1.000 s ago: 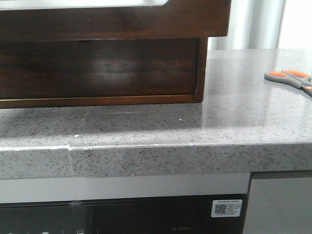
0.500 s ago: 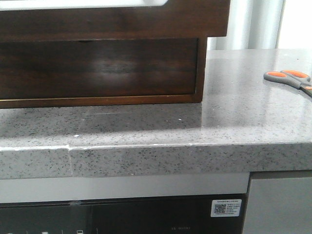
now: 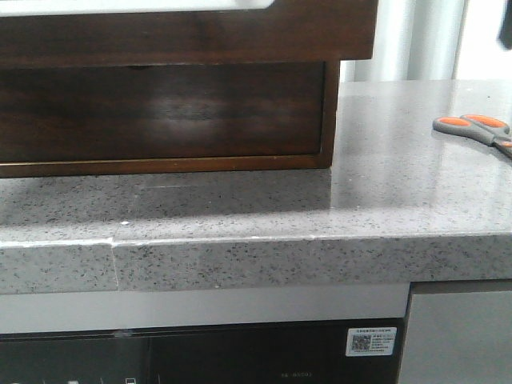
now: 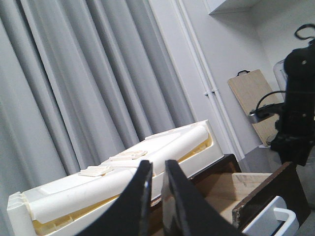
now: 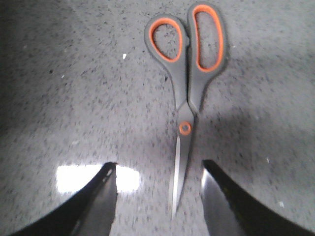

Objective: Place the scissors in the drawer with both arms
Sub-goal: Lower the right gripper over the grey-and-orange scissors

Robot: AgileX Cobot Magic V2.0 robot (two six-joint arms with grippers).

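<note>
Two grippers are on record, each seen from its own wrist camera; the right gripper (image 5: 157, 189) hangs over the grey speckled countertop (image 3: 240, 208) with its fingers spread wide, nothing between them but the blade tips of the scissors (image 5: 186, 93); the scissors lie flat and closed on the stone, orange loops pointing away from the fingers, blades reaching into the gap without touching either finger; in the front view the scissors (image 3: 474, 128) sit at the far right of the countertop, partly cut off by the frame edge, well apart from the drawer (image 3: 184, 36); the drawer is dark brown and glossy, pulled out so that it overhangs the wooden cabinet (image 3: 160, 112) below, with a white strip along its top edge; the left gripper (image 4: 153, 196) is raised above the open drawer (image 4: 266, 194), fingers nearly pressed together with only a narrow slit between them, holding nothing; a white tray (image 4: 98, 191) stands beyond it, with grey curtains (image 4: 88, 73) behind; a black arm (image 4: 298, 108) shows at the edge of that view
</note>
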